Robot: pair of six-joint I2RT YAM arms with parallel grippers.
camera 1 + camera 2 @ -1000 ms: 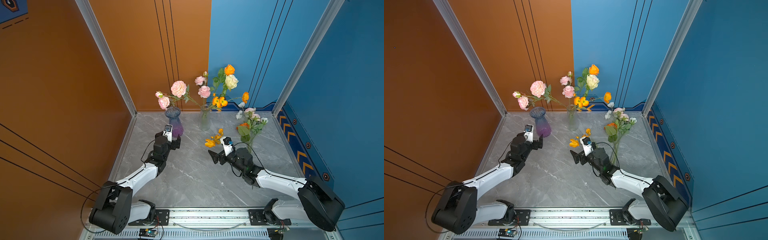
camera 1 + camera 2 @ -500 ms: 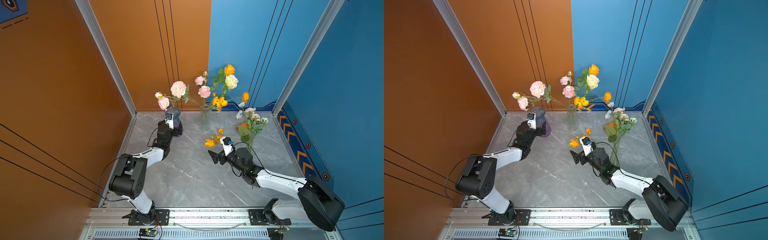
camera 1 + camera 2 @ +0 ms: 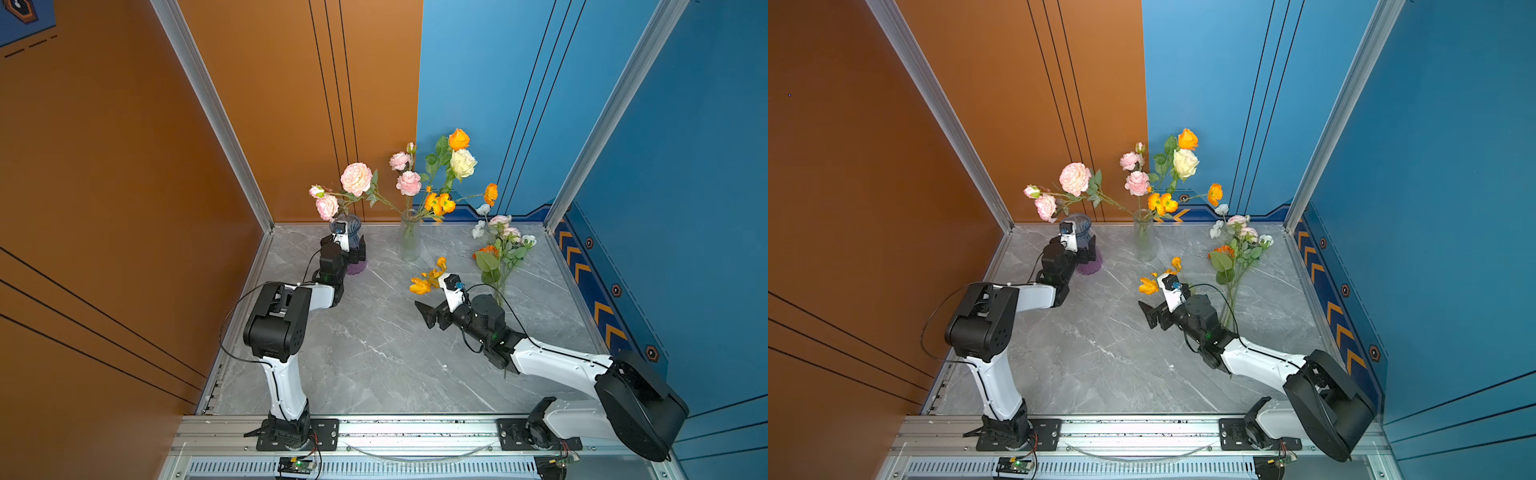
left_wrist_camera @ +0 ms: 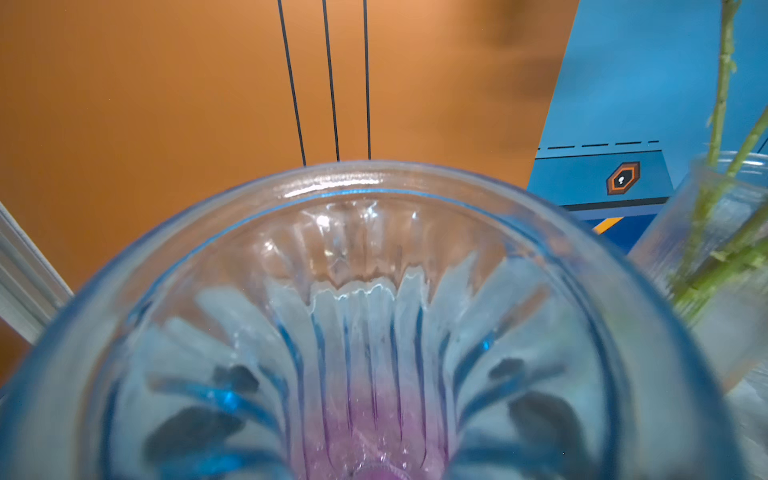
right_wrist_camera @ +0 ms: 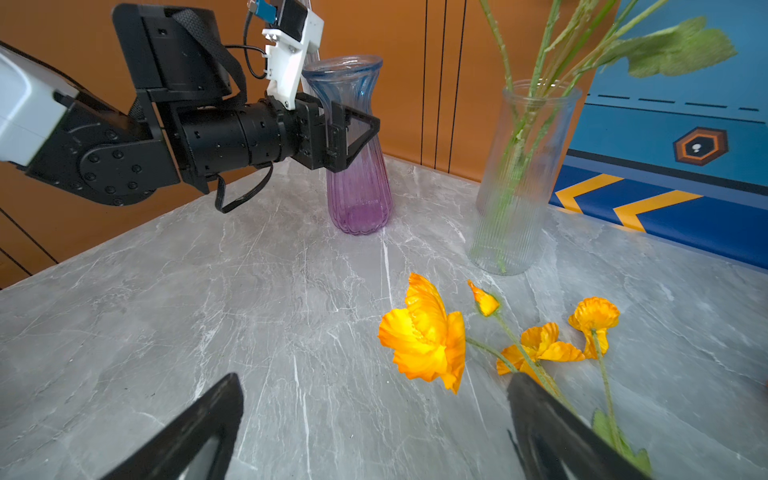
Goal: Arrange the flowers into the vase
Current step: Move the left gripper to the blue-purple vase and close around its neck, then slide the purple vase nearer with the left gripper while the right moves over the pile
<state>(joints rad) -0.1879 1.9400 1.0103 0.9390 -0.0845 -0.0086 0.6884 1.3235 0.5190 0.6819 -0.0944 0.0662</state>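
A blue-and-purple ribbed vase (image 3: pixel 355 266) (image 3: pixel 1090 268) (image 5: pixel 359 199) stands at the back left, and its mouth (image 4: pixel 353 232) looks empty. My left gripper (image 3: pixel 353 251) (image 3: pixel 1086 251) (image 5: pixel 361 124) is open, one finger on each side of its waist. A clear vase (image 3: pixel 409 243) (image 5: pixel 519 187) holds pink, cream and orange flowers (image 3: pixel 409 183). An orange-bloomed sprig (image 3: pixel 428 278) (image 5: pixel 428 336) lies on the table beside my right gripper (image 3: pixel 430 316) (image 5: pixel 374 386), which is open with nothing between its fingers. Another leafy bunch (image 3: pixel 500 249) lies at the right.
The grey marble table (image 3: pixel 374 353) is closed in by orange walls at left and back and blue walls at right. The clear vase (image 4: pixel 727 257) stands close beside the blue-purple one. An aluminium rail (image 3: pixel 415 428) carrying both arm bases runs along the front edge.
My left arm has reached forward to the blue-purple vase, and its open gripper now straddles it. The right arm and the flowers have not moved.
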